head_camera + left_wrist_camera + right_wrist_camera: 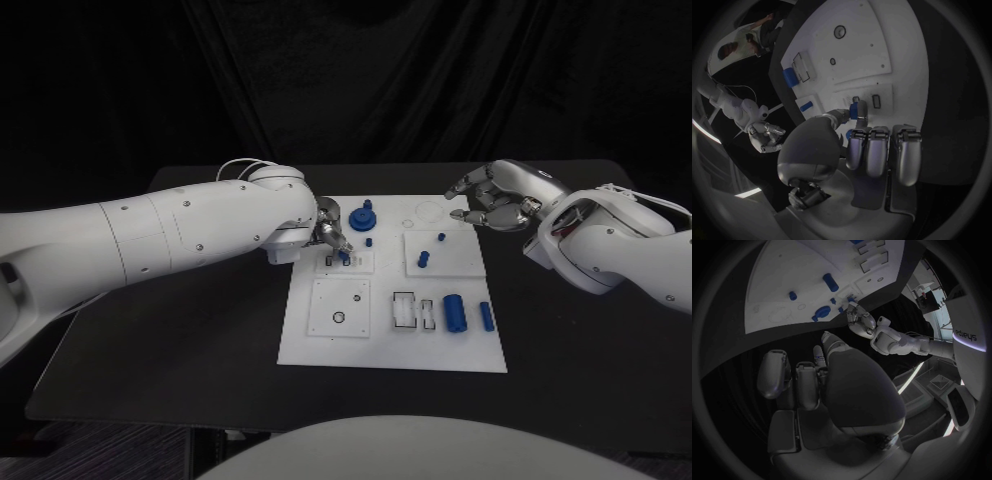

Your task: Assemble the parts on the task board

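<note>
Pinching a small blue peg (854, 109) between thumb and a fingertip, the left hand (326, 232) sits low over the task board (332, 350), at the small square plate (349, 261) near the board's far-left part. Left wrist view shows the peg upright in the pinch, right by that plate's slot (876, 101); can't tell if the tip is touching the plate or just above it. Other fingers (879, 150) of that hand are curled down side by side, holding nothing.

Right hand (495, 203) hangs off the board's far-right corner, above the black table (173, 340), fingers curled inward, nothing visible in them. Not touching the board.

Parts on the board:
- round blue knob (364, 216) with a stem, far edge, just beside the left hand
- tiny blue stud (369, 241) just nearer than the knob
- short blue peg (424, 259) standing on the right-hand square plate (433, 254), with a smaller blue dot (440, 237) beyond it
- large blue cylinder (454, 312) lying in the near-right area
- thinner blue pin (488, 316) lying beside it, near the board's right edge
- rectangular sockets (405, 307) just left of the cylinder
- near-left plate (340, 308) with a small dark ring (338, 318)
</note>
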{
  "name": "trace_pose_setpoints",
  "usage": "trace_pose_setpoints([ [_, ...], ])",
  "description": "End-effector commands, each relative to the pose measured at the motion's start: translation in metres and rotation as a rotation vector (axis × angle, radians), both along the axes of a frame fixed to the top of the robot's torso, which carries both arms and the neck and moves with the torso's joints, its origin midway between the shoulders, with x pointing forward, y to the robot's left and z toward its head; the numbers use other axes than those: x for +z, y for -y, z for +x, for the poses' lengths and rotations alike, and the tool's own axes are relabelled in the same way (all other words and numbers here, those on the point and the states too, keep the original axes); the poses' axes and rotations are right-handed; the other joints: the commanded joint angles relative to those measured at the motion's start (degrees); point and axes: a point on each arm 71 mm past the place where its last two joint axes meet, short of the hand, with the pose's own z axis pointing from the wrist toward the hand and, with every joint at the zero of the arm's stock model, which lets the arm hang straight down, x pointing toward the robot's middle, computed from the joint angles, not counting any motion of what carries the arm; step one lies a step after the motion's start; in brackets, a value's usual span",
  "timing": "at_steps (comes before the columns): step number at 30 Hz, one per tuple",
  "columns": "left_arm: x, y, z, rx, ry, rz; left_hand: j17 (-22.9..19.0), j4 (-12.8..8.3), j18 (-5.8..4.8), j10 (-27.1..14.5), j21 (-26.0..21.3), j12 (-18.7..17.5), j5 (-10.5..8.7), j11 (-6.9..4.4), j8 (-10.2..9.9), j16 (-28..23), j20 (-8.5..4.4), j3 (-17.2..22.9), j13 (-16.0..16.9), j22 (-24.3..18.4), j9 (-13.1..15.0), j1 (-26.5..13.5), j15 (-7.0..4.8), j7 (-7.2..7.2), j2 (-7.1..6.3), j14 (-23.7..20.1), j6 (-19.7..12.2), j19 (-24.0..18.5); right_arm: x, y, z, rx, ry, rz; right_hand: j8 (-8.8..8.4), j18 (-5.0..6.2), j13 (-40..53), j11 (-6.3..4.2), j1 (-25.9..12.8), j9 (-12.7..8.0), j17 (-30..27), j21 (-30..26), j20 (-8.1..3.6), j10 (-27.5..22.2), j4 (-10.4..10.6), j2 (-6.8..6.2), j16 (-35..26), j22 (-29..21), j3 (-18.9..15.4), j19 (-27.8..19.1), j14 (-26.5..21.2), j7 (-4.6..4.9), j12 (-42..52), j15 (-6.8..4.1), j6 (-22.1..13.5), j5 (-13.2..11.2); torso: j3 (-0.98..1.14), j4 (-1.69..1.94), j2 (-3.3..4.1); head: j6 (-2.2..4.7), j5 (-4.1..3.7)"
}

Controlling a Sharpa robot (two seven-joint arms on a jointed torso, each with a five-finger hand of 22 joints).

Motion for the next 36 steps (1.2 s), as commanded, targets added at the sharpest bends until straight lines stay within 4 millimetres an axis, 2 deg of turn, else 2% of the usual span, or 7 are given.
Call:
trace_pose_setpoints([
  [1, -0.002, -0.001, 0.000, 0.014, 0.007, -0.006, 15.09, -1.60, -0.36, 5.95, -0.20, 0.20, -0.39, -0.30, -0.31, -0.24, -0.51, 2.00, 15.06, 15.09, 0.04, -0.65, -0.41, -0.04, -0.01, 6.16, 0.17, 6.03, -0.001, 0.000, 0.000, -0.003, -0.001, -0.005, 0.16, 0.25, 9.13, 0.09, 0.11, -0.08, 4.52, -0.23, 0.35, -0.47, -0.03, 0.54, -0.32, 5.37, 0.21, -0.16, 2.16, 0.08, -0.30, 0.34, 0.25, 0.32, 0.04, 0.02, 0.04, -0.01, -0.01],
  [13, -0.012, -0.001, -0.005, 0.017, -0.011, -0.005, 15.09, -1.53, -0.36, 5.95, -0.20, 0.20, -0.77, -0.27, -0.88, -0.24, -0.53, 2.49, 15.06, 15.09, -0.03, -1.22, -0.41, 0.03, -0.04, 6.16, 0.23, 6.03, -0.002, 0.001, 0.000, -0.005, 0.002, -0.004, 0.13, 0.26, 9.02, 0.11, 0.17, -0.13, 4.55, -0.24, 0.36, -0.59, -0.10, 0.55, -0.30, 5.38, 0.27, -0.16, 2.16, 0.08, -0.38, 0.35, 0.22, 0.40, 0.05, -0.21, 0.01, -0.01, 0.27],
  [36, -0.017, -0.002, -0.009, 0.017, -0.021, -0.008, 15.09, -1.47, -0.36, 5.95, -0.20, 0.20, -1.53, -0.26, -1.44, -0.24, -0.54, 2.91, 15.06, 15.09, -0.09, -1.90, -0.41, 0.03, -0.08, 6.16, 0.59, 6.03, -0.003, 0.003, 0.000, -0.013, -0.007, -0.009, 0.14, 0.27, 8.77, 0.17, 0.26, -0.19, 4.45, -0.31, 0.38, -0.88, -0.18, 0.57, -0.39, 5.37, 0.35, -0.18, 2.12, 0.09, -0.57, 0.38, 0.27, 0.53, 0.01, -0.17, -0.03, -0.01, 0.47],
])
